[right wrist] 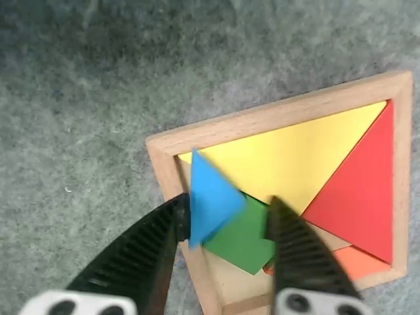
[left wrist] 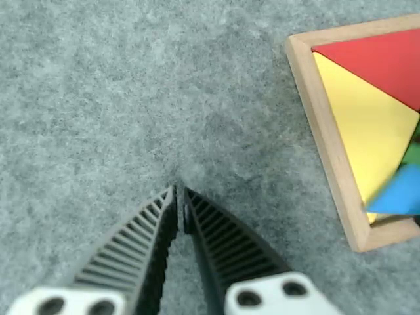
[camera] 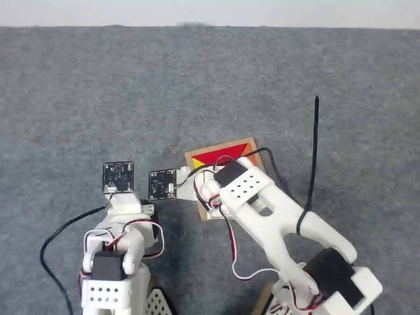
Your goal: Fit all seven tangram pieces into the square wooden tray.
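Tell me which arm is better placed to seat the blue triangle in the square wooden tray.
Right. The right gripper is over the square wooden tray with the blue triangle between its jaws. The left gripper is shut over the grey carpet, off to the tray's side.

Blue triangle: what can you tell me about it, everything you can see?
The blue triangle is a small, flat, smooth piece, bright blue all over. It sits between the open fingers of the right gripper, against one and apart from the other. It overlaps the yellow triangle and the green piece near a corner of the wooden tray; whether it lies flat is unclear.
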Robot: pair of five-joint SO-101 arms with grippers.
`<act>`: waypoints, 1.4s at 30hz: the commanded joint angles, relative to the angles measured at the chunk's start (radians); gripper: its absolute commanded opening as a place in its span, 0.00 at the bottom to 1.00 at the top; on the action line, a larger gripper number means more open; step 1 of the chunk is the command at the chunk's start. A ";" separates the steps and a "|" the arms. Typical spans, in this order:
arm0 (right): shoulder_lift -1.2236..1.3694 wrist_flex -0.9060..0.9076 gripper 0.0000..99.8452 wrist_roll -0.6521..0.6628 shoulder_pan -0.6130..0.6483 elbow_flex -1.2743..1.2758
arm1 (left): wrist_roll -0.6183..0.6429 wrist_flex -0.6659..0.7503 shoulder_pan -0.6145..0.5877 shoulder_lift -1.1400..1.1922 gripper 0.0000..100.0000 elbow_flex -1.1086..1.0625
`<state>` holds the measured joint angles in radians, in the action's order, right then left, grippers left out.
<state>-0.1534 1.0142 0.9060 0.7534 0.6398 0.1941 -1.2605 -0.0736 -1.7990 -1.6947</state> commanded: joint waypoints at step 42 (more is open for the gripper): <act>-0.056 -0.094 0.23 -0.690 -0.189 0.018 | -0.011 -0.002 -0.006 -0.020 0.01 0.012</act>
<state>-0.1534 0.9191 -0.0299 0.5738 0.6659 0.1941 -1.2605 -0.0736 -1.7990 -1.6947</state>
